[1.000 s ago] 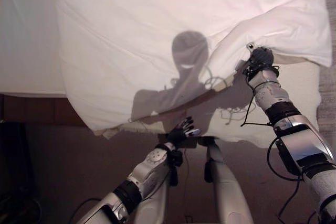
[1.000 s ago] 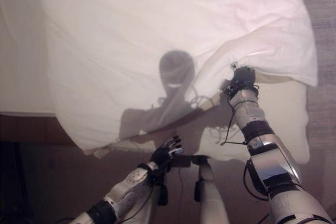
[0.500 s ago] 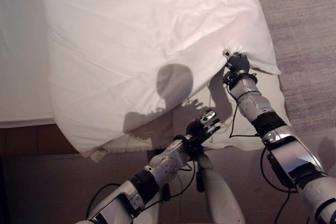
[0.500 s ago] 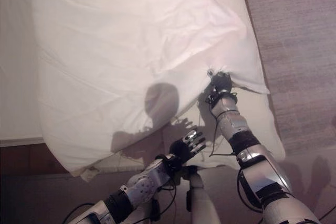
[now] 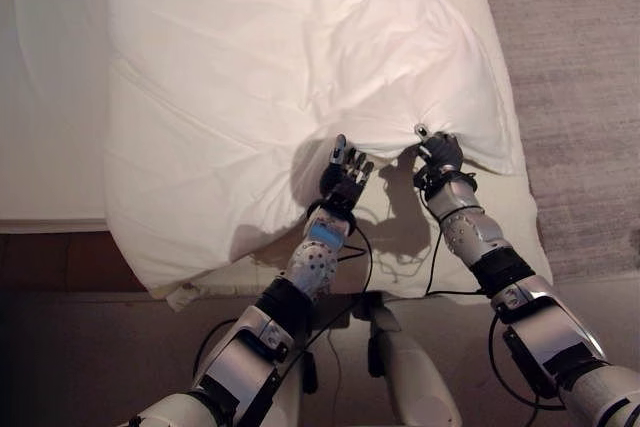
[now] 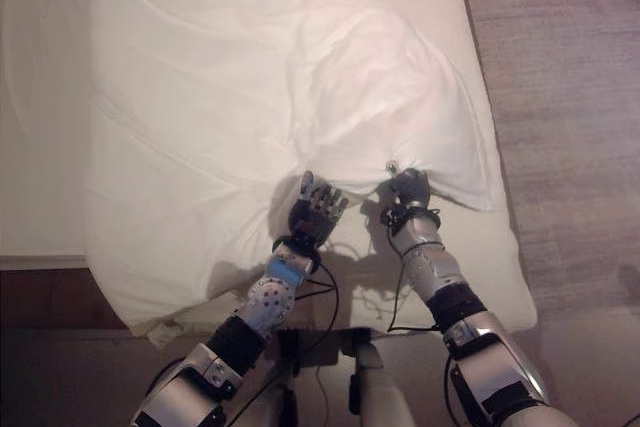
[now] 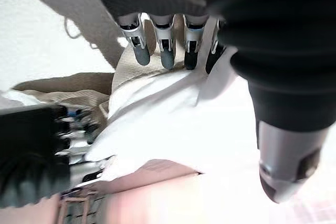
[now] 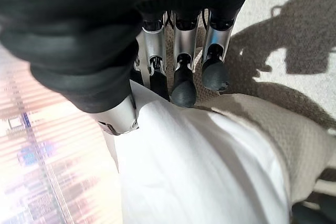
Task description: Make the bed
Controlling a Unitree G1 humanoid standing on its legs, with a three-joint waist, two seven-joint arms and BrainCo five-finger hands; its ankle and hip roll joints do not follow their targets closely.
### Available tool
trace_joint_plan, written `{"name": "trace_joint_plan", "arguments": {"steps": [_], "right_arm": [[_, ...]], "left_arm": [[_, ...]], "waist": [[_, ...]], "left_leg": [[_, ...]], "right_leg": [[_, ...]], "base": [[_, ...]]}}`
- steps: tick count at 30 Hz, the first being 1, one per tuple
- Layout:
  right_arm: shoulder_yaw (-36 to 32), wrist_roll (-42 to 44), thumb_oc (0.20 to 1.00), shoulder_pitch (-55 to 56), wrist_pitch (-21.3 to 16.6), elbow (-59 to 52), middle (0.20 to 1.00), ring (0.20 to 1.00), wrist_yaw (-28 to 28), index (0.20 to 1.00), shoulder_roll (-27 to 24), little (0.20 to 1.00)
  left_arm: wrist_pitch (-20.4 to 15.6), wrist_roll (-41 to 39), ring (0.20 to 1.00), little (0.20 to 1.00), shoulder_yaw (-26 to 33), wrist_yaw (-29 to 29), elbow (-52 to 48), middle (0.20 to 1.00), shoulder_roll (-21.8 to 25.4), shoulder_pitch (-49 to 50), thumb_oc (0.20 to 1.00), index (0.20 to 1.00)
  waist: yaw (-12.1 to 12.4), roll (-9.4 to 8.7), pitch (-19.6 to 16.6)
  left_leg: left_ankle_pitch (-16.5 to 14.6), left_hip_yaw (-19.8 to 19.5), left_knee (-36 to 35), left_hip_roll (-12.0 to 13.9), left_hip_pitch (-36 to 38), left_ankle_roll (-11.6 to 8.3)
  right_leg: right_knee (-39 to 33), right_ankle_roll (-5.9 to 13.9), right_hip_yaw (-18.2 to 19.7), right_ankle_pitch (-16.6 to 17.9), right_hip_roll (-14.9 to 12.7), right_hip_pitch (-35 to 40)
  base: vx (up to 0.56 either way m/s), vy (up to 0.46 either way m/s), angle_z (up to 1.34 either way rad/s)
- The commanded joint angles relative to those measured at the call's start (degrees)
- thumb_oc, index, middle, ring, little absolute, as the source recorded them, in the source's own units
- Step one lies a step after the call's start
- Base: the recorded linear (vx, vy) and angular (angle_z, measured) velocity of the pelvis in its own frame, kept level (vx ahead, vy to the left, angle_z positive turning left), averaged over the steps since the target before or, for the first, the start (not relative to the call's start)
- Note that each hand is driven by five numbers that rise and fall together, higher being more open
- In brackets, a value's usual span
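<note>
Duvet (image 5: 270,77): you had a white duvet spread over most of the bed, its near edge hanging past the mattress edge at the lower left. Towards the right it was bunched into a raised fold that ended at both hands.

Bed (image 5: 500,207): you could see the cream mattress surface bare in a strip along the right side and in front of the duvet's gathered edge, and another pale strip at the far left.

Right hand (image 5: 438,152): your right hand sat at the right end of the gathered edge, on the bare strip of mattress. In the right wrist view its fingers (image 8: 183,88) curled down onto the white cloth with the thumb against it from the other side, so the cloth was pinched between them.

Left hand (image 5: 344,175): your left hand lay just beside the right one, at the duvet's edge near the middle of the bed's near side. In the left wrist view its fingers (image 7: 166,51) were straight and slightly spread, their dark tips at the top of the cloth fold, with the thumb apart on the other side of the fold; nothing was clasped.

Floor (image 5: 570,67): a grey-brown carpet ran along the right of the bed; a dark wooden band showed below the mattress at the lower left.
</note>
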Motion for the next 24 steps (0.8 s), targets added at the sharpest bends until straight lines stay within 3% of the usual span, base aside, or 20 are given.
{"name": "trace_joint_plan", "arguments": {"steps": [1,10,24], "right_arm": [[-4.6,-1.7,0.2,4.6,-4.6,-4.5,0.2,0.2,-0.7,0.2,0.8,0.2],[-5.7,-1.9,0.2,10.6,-4.7,-6.2,0.2,0.2,-1.5,0.2,4.2,0.2],[-12.6,-5.8,0.2,21.8,-7.7,-12.7,0.2,0.2,-7.3,0.2,8.2,0.2]], "left_arm": [[-5.5,2.4,1.0,1.0,3.9,0.9,-1.0,1.0,-0.8,-2.3,1.0,1.0],[-7.7,6.0,1.0,1.0,7.1,4.8,-1.4,1.0,-0.6,0.6,1.0,1.0],[-7.4,8.0,1.0,1.0,11.1,8.6,-2.7,1.0,-1.9,6.9,1.0,1.0]], "waist": [[1.7,-2.49,-7.1],[2.2,-3.07,-8.1],[1.0,-2.39,-11.4]], "left_leg": [[-2.5,0.1,0.1,-0.8,-0.2,-3.17],[-2.6,-1.1,0.1,-0.3,2.1,-3.29],[-3.0,-2.0,0.1,0.1,4.8,-3.76]], "right_leg": [[4.6,3.27,-3.6,-2.7,-1.9,0.9],[6.4,2.49,-4.9,-4.3,-1.7,2.7],[7.0,2.2,-6.5,-5.6,-1.6,5.8]], "base": [[-0.02,-0.026,0.08],[-0.02,-0.029,0.09],[0.0,-0.014,0.07]]}}
